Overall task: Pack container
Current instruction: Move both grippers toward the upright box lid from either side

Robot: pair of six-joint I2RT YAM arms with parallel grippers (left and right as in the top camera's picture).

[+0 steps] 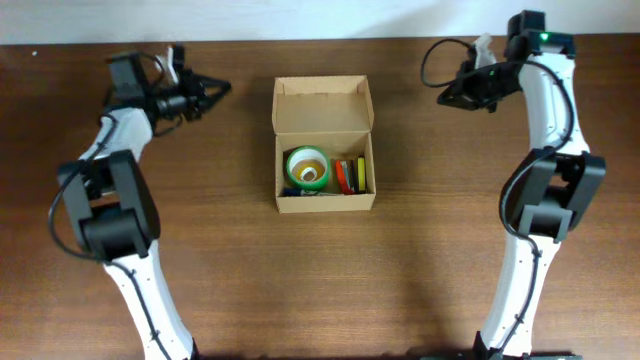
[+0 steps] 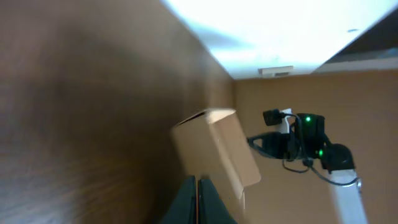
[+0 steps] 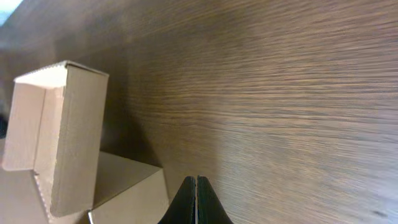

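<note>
The box sits in the middle of the bench, a dark brown board with the grain running left to right. Beyond the box a pale strip of wall lines the bench's far edge.

The box's long axis runs left to right, across the space between my two arms. Its lid is hinged on the far side and stands open, leaning back, so the mouth faces up.

Inside, a green roll lies flat in the left half, with a pale core showing in its middle. To its right, thin rolls in orange, red and yellow stand on edge, packed side by side. Something blue peeks out at the near left corner, too hidden for me to name.

My left claw hangs well to the left of the box, level with the lid, its tips turned toward it. It is clenched on nothing, the fingers pressed together.

My right claw sits off to the right of the box, also level with the lid. It too is clenched and empty, with the fingers meeting over bare wood.
</note>
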